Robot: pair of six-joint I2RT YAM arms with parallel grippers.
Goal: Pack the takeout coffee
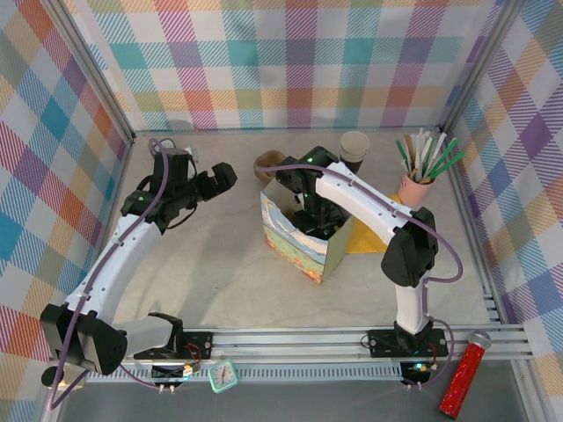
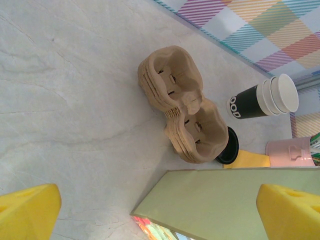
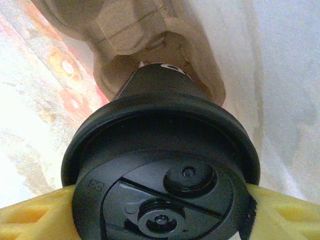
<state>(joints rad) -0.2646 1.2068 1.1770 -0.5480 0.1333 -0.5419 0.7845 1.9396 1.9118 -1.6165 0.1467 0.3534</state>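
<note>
The takeout coffee point(image 3: 160, 165), a black cup under a glossy black lid, hangs inside the colourful paper bag point(image 1: 295, 248). Its base sits in a pocket of a brown pulp carrier point(image 3: 150, 30) at the bag's bottom. My right gripper point(image 3: 160, 217) is shut on the lid's rim, one yellow finger point(image 3: 35, 215) on each side. From above, the right gripper point(image 1: 312, 215) reaches down into the bag and hides the cup. My left gripper point(image 1: 220, 178) hovers left of the bag, open, its yellow fingers point(image 2: 27, 210) wide apart with nothing between them.
A stack of pulp carriers point(image 2: 182, 102) lies behind the bag, with a loose black lid point(image 2: 230, 147) beside it. Lidless stacked cups point(image 2: 262, 100), a pink holder of stirrers point(image 1: 418, 185) and a yellow napkin point(image 1: 369, 233) sit at the back right. A red tube point(image 1: 464, 374) lies on the front rail.
</note>
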